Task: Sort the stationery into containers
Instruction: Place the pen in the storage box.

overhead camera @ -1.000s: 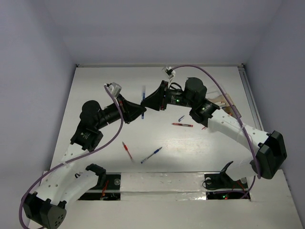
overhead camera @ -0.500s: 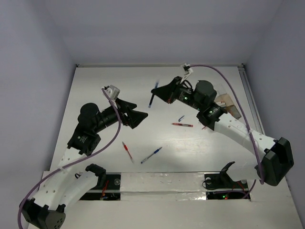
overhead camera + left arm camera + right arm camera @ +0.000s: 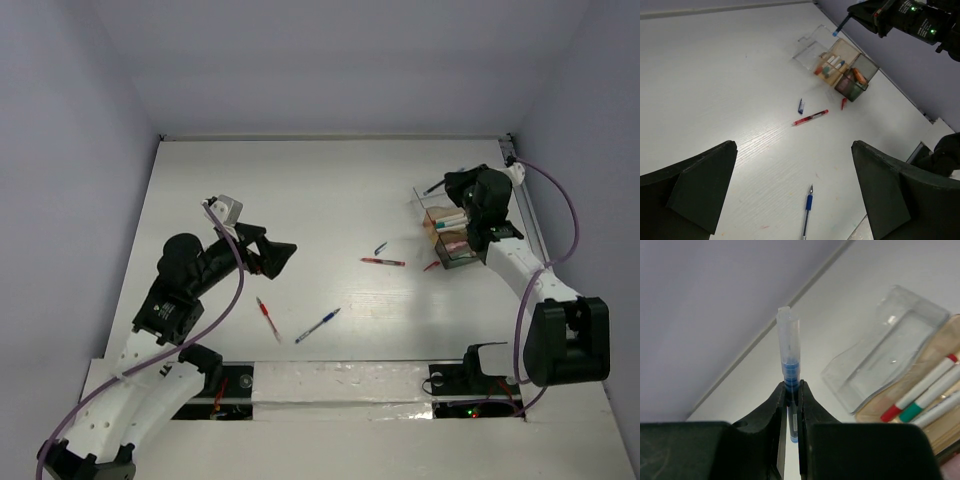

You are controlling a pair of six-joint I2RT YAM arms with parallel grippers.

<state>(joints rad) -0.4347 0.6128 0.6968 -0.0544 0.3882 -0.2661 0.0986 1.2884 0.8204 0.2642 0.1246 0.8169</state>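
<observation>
Surface point(image 3: 330, 190) carries organiser box point(image 3: 845, 49) at right w/ pens point(image 3: 932, 374) inside; we see left end effector point(image 3: 278, 256) spread wide, empty, right end effector point(image 3: 791, 386) clamped on blue pen point(image 3: 788, 347) by box's far side; red pen point(image 3: 383, 262) loose mid-surface

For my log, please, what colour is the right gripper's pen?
Blue pen, clear cap; right wrist view.

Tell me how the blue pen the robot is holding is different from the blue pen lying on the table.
The held blue pen is pinched in the right gripper, up off the table. The loose blue pen lies flat, with nothing touching it. The held blue pen is by the organiser box. The loose blue pen is nearer the arm bases, by a red pen. Both are thin and blue.
</observation>
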